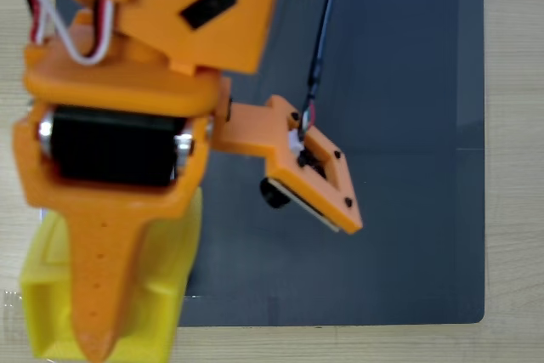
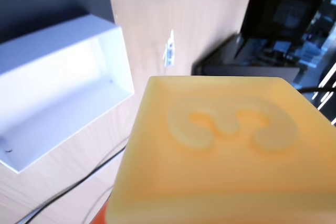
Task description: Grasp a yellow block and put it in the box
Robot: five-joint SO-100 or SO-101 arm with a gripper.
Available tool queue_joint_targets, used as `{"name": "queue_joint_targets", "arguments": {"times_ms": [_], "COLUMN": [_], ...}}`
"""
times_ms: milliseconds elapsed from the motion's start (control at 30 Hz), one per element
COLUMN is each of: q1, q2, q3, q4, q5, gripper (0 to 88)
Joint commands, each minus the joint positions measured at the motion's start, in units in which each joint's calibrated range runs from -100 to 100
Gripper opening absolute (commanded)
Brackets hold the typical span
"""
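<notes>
A: End effector [image 1: 93, 329] status?
B: Closed on the yellow block [image 1: 51, 295]; orange finger crosses its face in the fixed view.
A: Block position?
B: Held, close to the wrist camera, a recessed "3" on its face. The white box [image 2: 63, 98] lies open on the wooden desk [image 2: 173, 19], upper left, apart from it.

In the fixed view the orange gripper [image 1: 93, 329] covers most of the yellow block [image 1: 42, 312], whose lower part runs off the bottom edge; one fingertip shows over the block. In the wrist view the block [image 2: 231, 150] is blurred and cut by the right and bottom edges, and the box [image 2: 63, 87] is cropped at the left edge.
</notes>
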Motion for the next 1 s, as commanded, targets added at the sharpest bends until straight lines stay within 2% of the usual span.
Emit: {"name": "queue_joint_targets", "arguments": {"times_ms": [0,233,767,967], "q1": [4.9,8.1,10.6,10.1], "q2": [4.1,14.4,26.4,29.6], "q3": [-3.4,-5.8,-7.7,-6.9], "q4": [-5.9,-10.4,-10.4,-10.3], "q5": [0.1,0.1,0.3,5.9], "gripper": [24.0,24.0,24.0,24.0]}}
